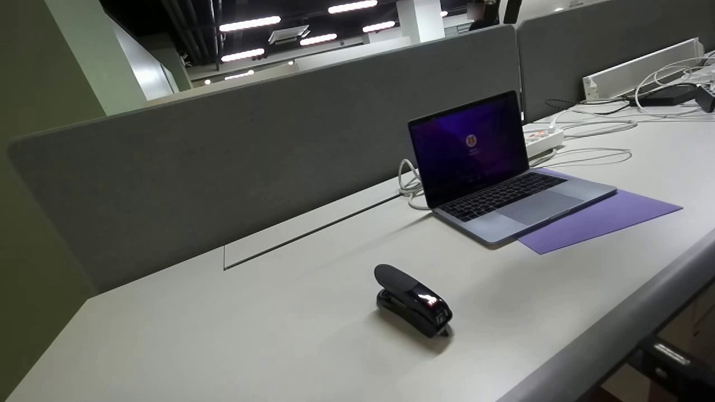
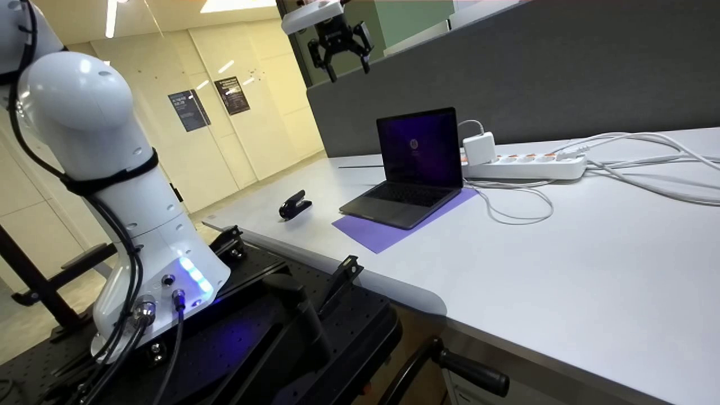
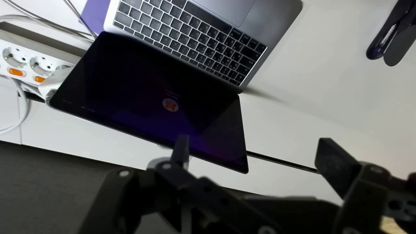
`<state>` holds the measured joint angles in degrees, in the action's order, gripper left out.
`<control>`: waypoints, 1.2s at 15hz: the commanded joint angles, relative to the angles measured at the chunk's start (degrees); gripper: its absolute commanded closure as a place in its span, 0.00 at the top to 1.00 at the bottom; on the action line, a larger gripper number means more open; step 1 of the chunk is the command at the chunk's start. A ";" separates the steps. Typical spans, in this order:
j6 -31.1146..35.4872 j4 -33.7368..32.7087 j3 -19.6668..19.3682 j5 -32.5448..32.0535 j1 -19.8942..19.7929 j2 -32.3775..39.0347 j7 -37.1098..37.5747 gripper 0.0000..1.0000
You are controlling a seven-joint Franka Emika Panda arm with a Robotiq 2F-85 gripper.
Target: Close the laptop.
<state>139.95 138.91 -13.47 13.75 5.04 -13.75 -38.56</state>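
You've got the gripper [image 2: 349, 73] spread wide, hanging higher than the laptop [image 2: 413, 167], which sits open on the desk [image 2: 562, 264], partly over a purple sheet [image 2: 379, 236], with a black stapler [image 1: 413, 294] near it.

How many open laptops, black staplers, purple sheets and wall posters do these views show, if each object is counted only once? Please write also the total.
Open laptop: 1
Black stapler: 1
Purple sheet: 1
Wall posters: 2
Total: 5

Illegible text [image 1: 472, 151], perhaps, on laptop [image 1: 503, 190]
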 commanded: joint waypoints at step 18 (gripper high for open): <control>4.28 -28.82 8.59 4.12 -11.48 32.33 15.81 1.00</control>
<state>145.64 115.17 -6.52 21.18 -5.22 14.92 -30.21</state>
